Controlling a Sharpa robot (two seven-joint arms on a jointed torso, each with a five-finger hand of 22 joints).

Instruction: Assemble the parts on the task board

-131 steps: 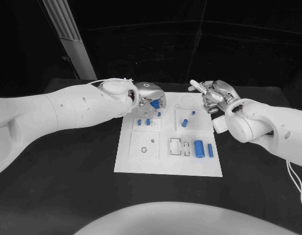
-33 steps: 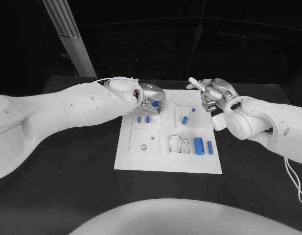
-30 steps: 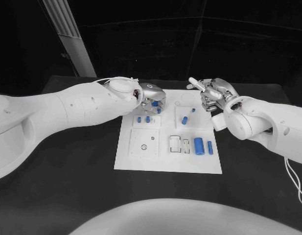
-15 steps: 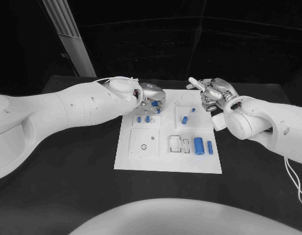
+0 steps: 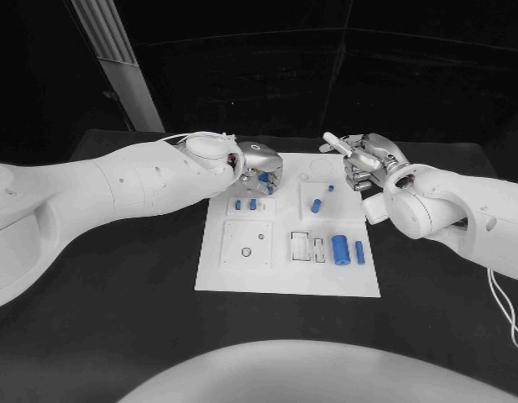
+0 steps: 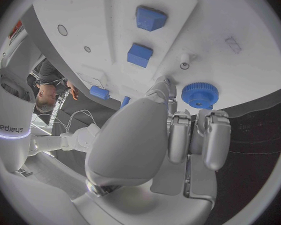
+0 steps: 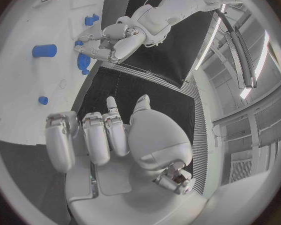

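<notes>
Black table (image 5: 113, 327) bearing the task board (image 5: 253, 277) | my left hand (image 5: 259, 168) is by the blue gear (image 6: 199, 95) at the board's far left corner, not holding it | my right hand (image 5: 365, 159) is hovering empty, fingers apart, keeping clear.

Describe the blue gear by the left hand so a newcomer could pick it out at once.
Start at the white task board in the middle of the black table and go to its far left corner, where the left hand hovers. At that hand's fingertips lies the blue gear. It is the one round, toothed disc; the neighbouring blue parts are blocky or cylindrical.
</notes>
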